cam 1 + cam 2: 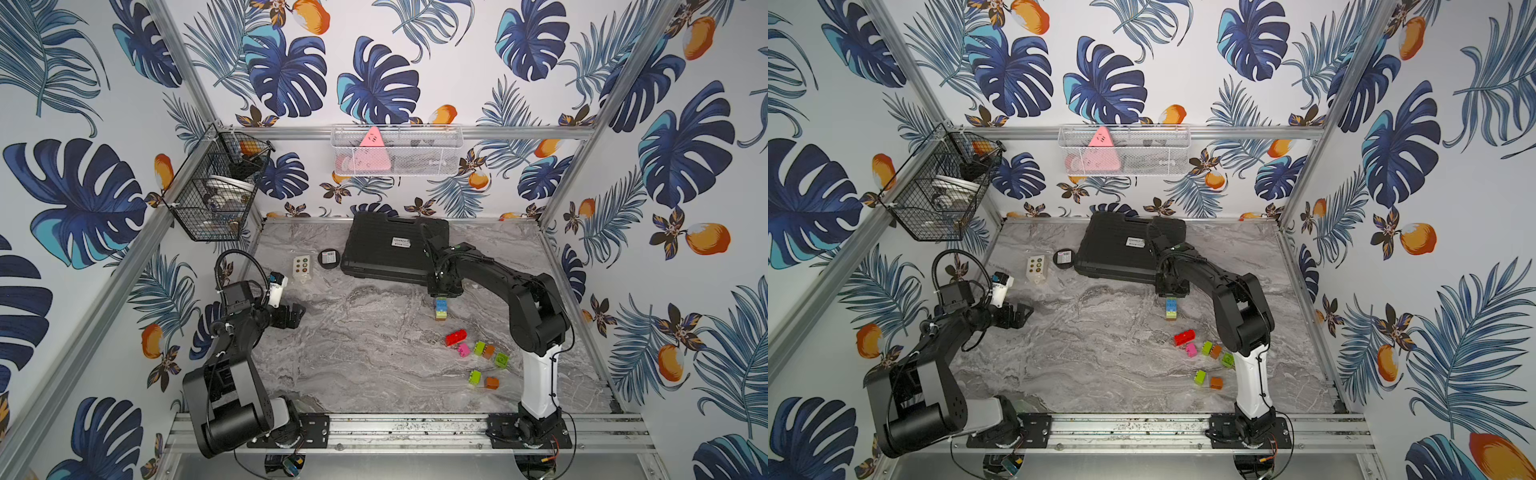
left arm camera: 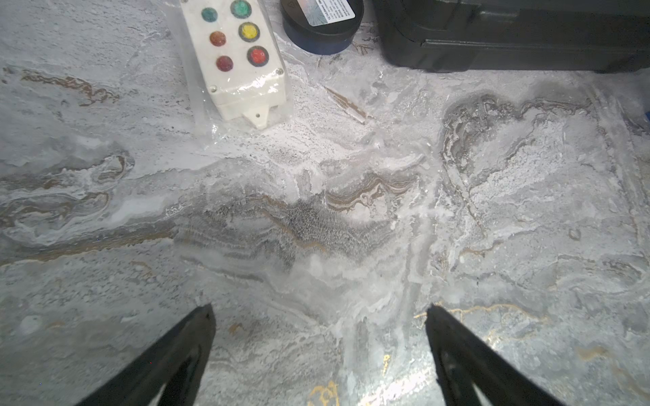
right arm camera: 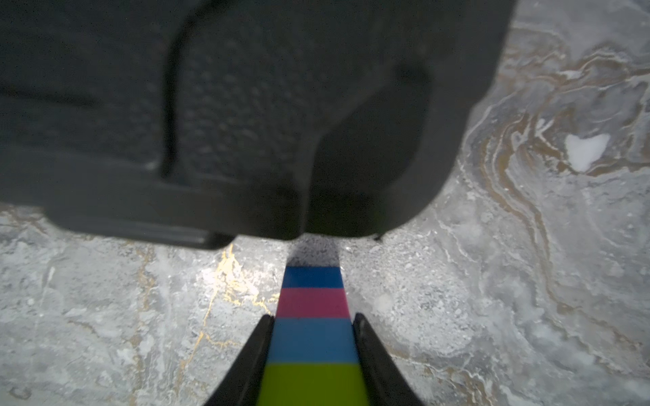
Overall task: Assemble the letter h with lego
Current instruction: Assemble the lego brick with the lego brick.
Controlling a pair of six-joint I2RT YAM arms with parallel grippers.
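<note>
R gripper (image 3: 313,316) clamped on standing lego stack (image 3: 313,302), 4 bricks showing, w/ blk case (image 3: 211,105) just beyond its tips: any sideways tug on release could topple it.

The surface (image 1: 353,365) looks like grey veined marble with a faint sheen. The lego stack (image 3: 313,337) is smooth plastic. At 12 o'clock the case (image 1: 386,245) is matt, pebbled black plastic. The box (image 2: 239,59) beside it is white plastic under shiny clear film. The rail (image 1: 415,428) at 6 o'clock is bare silvery metal.
</note>
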